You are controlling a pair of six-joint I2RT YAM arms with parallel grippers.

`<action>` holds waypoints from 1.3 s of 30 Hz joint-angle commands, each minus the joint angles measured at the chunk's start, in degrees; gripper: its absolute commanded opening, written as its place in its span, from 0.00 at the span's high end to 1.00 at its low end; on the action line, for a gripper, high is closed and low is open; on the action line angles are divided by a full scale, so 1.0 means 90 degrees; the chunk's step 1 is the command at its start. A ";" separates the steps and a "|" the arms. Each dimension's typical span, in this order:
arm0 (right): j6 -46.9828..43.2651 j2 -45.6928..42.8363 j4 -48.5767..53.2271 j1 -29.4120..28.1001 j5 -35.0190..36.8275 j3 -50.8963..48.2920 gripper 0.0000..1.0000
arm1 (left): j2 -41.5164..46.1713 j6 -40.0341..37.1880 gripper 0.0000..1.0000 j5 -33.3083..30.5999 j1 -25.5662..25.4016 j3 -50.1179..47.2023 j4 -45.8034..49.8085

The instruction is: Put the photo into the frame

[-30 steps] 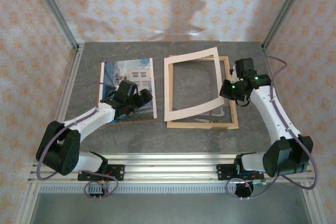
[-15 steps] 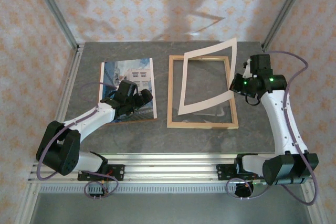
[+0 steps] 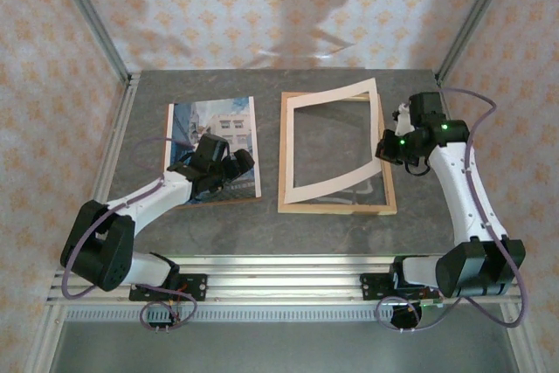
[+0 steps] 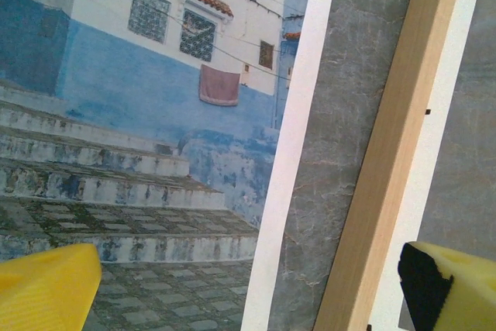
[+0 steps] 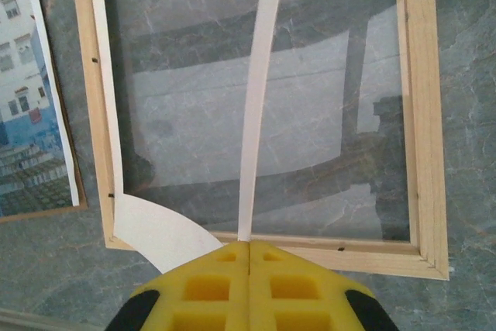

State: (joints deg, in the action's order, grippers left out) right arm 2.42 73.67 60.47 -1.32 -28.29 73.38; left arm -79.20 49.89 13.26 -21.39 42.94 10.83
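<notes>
Photo (image 3: 214,124) likely light, floppy paper: take its right edge with your left gripper (image 3: 234,163), spread wide there. Right gripper (image 5: 249,247) pinches mat (image 5: 256,114) over frame (image 3: 336,208).

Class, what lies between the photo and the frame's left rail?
A bare strip of grey table, between the photo and the frame; the top view and left wrist view show it.

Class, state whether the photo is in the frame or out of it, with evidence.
Out. The photo lies flat, left of the frame, with a strip of bare table between them.
</notes>
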 commanded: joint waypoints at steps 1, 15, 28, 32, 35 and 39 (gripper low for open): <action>-0.0200 0.0140 0.0332 0.0004 0.0184 0.0130 1.00 | -0.0165 -0.0041 0.00 0.0110 -0.0055 0.0140 -0.0070; 0.0253 0.0337 -0.0533 0.0010 0.0349 -0.0660 1.00 | -0.0158 -0.0129 0.00 0.0130 -0.0055 0.0053 -0.0078; 0.0655 0.0514 -0.1072 0.0005 0.0555 -0.1195 0.86 | -0.0051 -0.0109 0.00 0.0076 -0.0053 -0.0005 -0.0001; 0.0880 0.0244 -0.1550 0.0010 0.0939 -0.1498 0.96 | -0.0049 -0.0072 0.00 0.0061 -0.0056 -0.0027 -0.0028; 0.0971 -0.0104 -0.1917 0.0010 0.1179 -0.1736 1.00 | -0.0041 -0.0056 0.00 0.0046 -0.0050 -0.0056 -0.0030; 0.1003 -0.0469 -0.2341 0.0010 0.1120 -0.1973 1.00 | -0.0037 -0.0048 0.00 0.0030 -0.0055 -0.0083 -0.0014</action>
State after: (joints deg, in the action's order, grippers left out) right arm 10.37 72.38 44.56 -1.32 -20.14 56.51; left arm -80.40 49.50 14.57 -21.39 43.03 10.85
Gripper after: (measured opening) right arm 0.040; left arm 0.998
